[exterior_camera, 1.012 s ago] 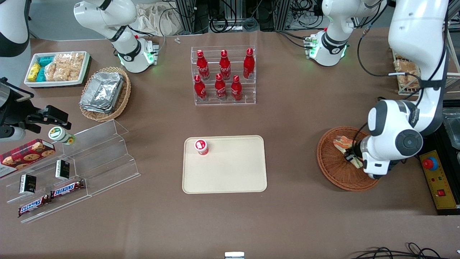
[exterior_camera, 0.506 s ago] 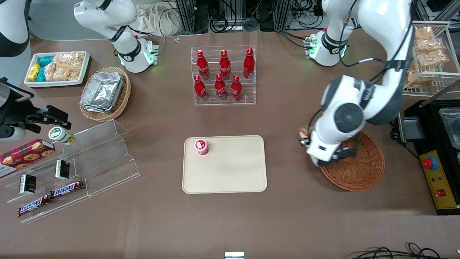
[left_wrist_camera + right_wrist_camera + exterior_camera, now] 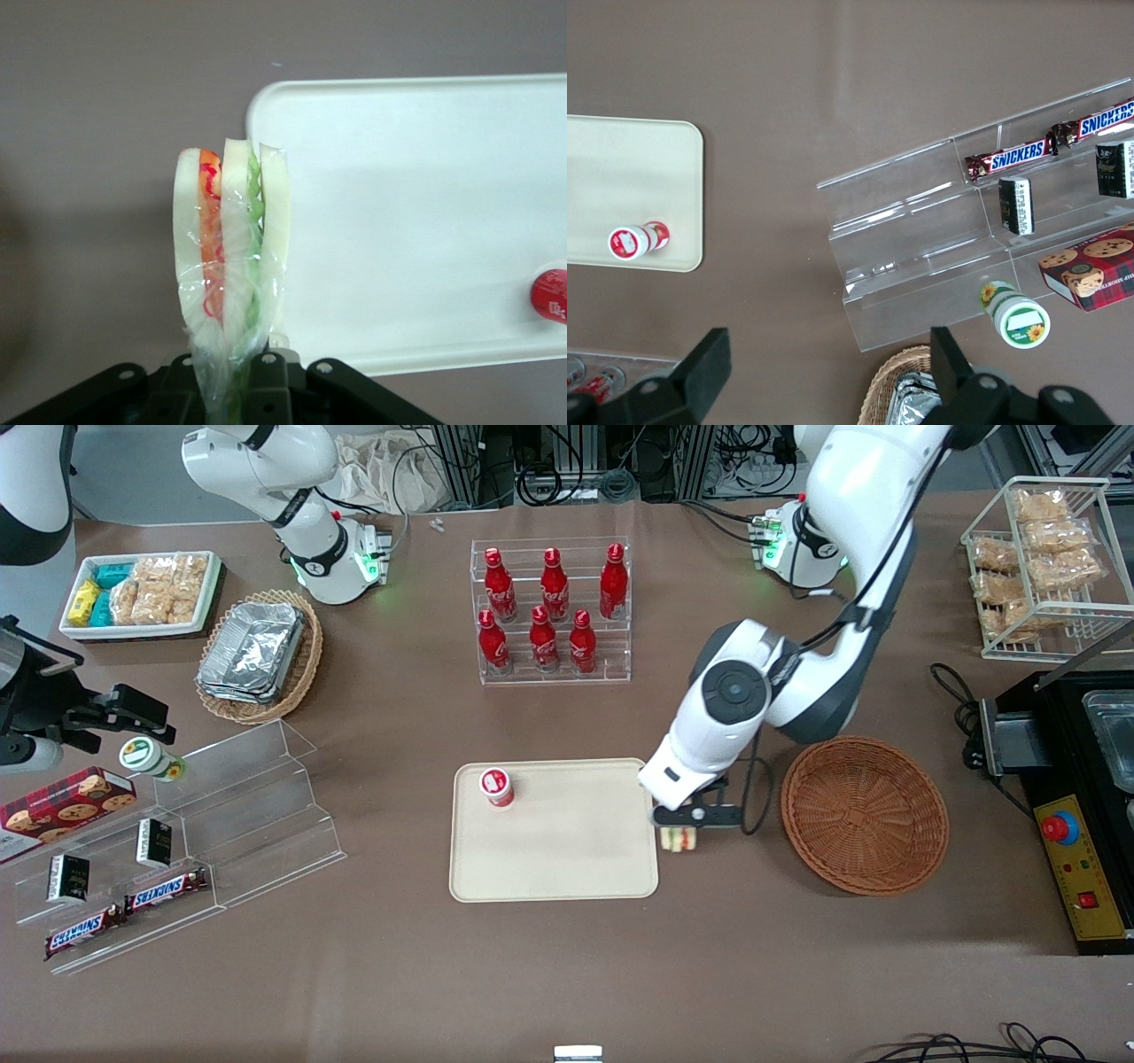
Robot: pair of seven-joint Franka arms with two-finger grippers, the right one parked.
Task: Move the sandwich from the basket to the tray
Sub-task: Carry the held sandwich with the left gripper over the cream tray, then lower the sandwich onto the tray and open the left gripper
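Note:
My left gripper (image 3: 680, 825) is shut on the sandwich (image 3: 678, 838), a plastic-wrapped wedge with red, orange and green layers, and holds it in the air just beside the tray's (image 3: 567, 868) edge toward the working arm's end. In the left wrist view the sandwich (image 3: 229, 257) hangs from the gripper (image 3: 232, 382) over the table next to the tray's corner (image 3: 266, 97). The round reddish-brown basket (image 3: 864, 815) lies toward the working arm's end and holds nothing.
A small red-capped cup (image 3: 497, 786) stands on the tray's corner farthest from the front camera, toward the parked arm. A clear rack of red bottles (image 3: 551, 611) stands farther from the camera than the tray. A wire rack of snack bags (image 3: 1036, 567) and a black box (image 3: 1076, 806) lie toward the working arm's end.
My left gripper has lifted the sandwich out of the basket and carried it across the table to the tray's edge. The basket now holds nothing.

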